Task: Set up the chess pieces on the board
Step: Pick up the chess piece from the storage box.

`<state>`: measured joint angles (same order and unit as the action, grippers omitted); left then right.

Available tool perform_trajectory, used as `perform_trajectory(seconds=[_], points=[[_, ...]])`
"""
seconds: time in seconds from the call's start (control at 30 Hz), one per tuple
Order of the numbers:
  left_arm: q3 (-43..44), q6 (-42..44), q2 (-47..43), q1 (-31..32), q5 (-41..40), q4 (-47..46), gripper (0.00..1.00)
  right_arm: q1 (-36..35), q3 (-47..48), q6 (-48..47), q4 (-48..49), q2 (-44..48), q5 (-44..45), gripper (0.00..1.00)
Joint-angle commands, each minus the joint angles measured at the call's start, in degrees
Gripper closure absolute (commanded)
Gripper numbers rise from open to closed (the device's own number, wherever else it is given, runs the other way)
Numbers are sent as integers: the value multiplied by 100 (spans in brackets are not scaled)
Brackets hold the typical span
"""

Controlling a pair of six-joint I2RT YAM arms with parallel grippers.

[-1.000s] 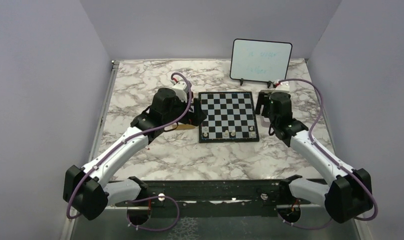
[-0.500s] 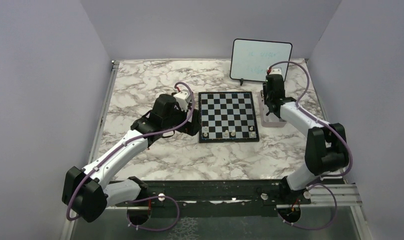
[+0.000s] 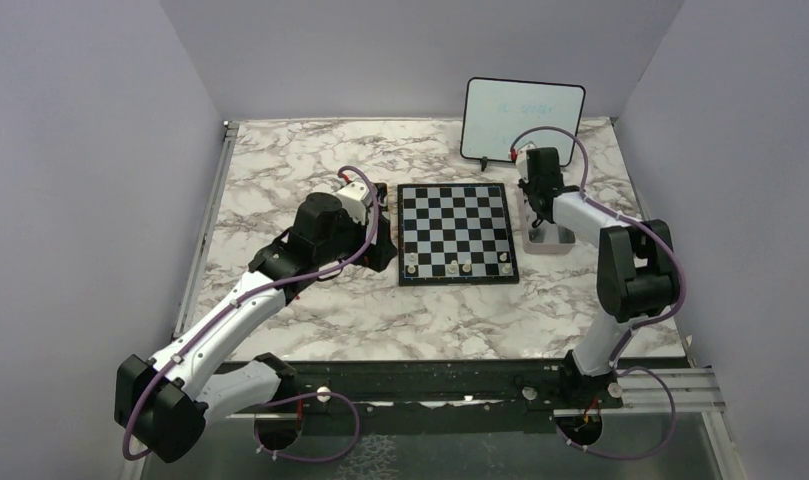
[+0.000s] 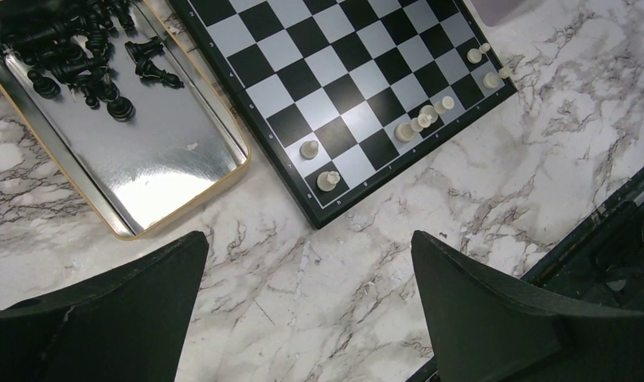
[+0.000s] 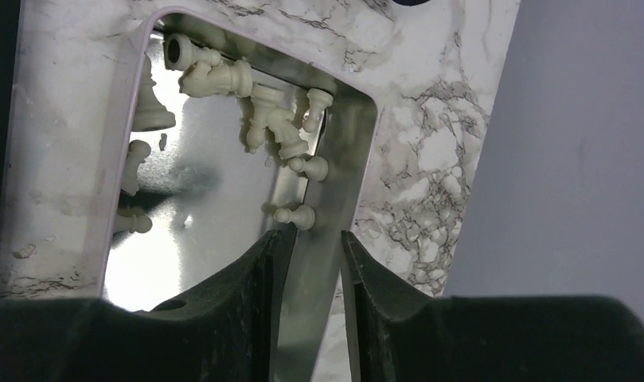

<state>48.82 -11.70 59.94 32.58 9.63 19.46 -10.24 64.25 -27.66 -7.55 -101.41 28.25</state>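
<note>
We hold our left hand (image 4: 306,247) spread wide, raised beside the board (image 4: 342,72). Elbow folded sharply, our right hand (image 5: 314,235) hangs narrowly parted over the chess pieces (image 5: 263,103).

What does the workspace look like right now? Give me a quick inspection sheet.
Surface: marble table, grey-veined.
Job's things: board holds a few cream pieces by its near edge; loose cream pieces fill part of the right tray; black pieces sit in the left tray.
Clutter: nothing seen.
Hands: left hand open, empty; right hand barely open over its tray's wall.
Cables: purple cables loop along both arms.
Surroundings: whiteboard behind the board; plain walls.
</note>
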Motion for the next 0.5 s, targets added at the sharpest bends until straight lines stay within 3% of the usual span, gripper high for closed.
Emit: perform_trajectory(seconds=[0.0, 0.37, 0.47], points=[[-48, 72, -34, -32, -16, -54, 1, 229, 194, -960, -302, -65, -858, 65], [-73, 89, 54, -32, -44, -63, 1, 787, 654, -1911, -1112, -363, -2438, 66], [-82, 89, 78, -32, -36, -48, 1, 862, 797, -2136, -1391, -485, -2501, 66]])
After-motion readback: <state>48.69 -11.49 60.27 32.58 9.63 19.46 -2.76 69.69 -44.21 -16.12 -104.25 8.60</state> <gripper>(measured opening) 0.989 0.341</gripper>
